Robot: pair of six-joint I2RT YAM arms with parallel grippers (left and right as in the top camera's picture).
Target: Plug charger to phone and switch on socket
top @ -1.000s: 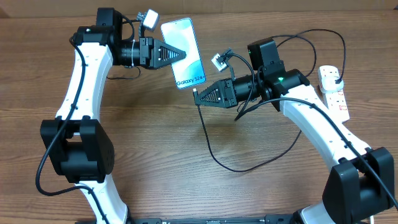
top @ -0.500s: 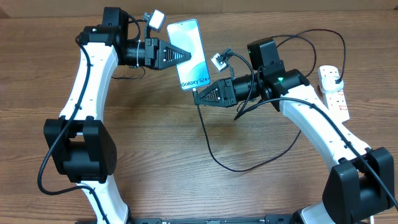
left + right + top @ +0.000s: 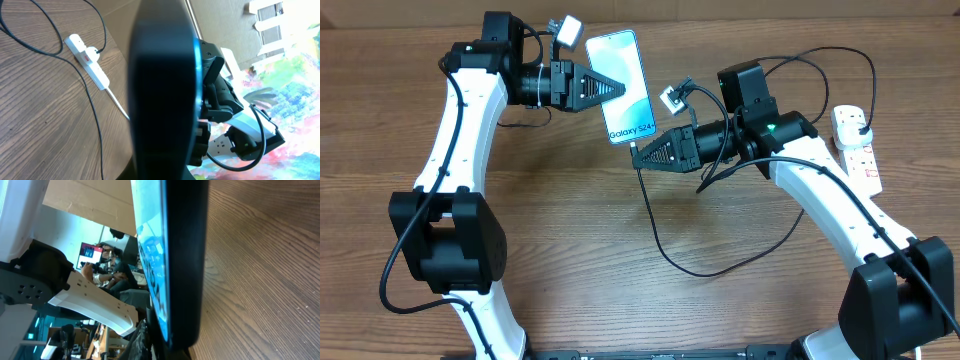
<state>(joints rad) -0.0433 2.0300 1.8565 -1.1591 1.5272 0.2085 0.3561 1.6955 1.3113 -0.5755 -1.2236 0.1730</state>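
Seen from overhead, my left gripper (image 3: 613,88) reaches in from the left. Its fingers are pressed onto the left long edge of the phone (image 3: 635,100), which they hold raised above the wooden table (image 3: 570,260). The phone's lit blue-to-white screen faces up toward the camera, and the end with the "Galaxy S24" text points toward me. In my left wrist view the phone (image 3: 162,90) is a broad dark shape filling the middle of the frame.

Just below that bottom edge, my right gripper (image 3: 640,152) comes in from the right. Its fingers are pinched together on the connector end of the charger (image 3: 649,212). The tip sits right at the phone's bottom edge, but I cannot tell whether it is touching or in the port. In my right wrist view the phone (image 3: 152,265) stands edge-on and very close, with its bright screen turned to the left.

From my right gripper the thin black cable drops to the table and loops toward me. It then swings right and away to a white plug seated in the socket (image 3: 857,147). This white strip with red switches lies at the far right edge, well apart from both grippers, and it also shows in the left wrist view (image 3: 92,60).
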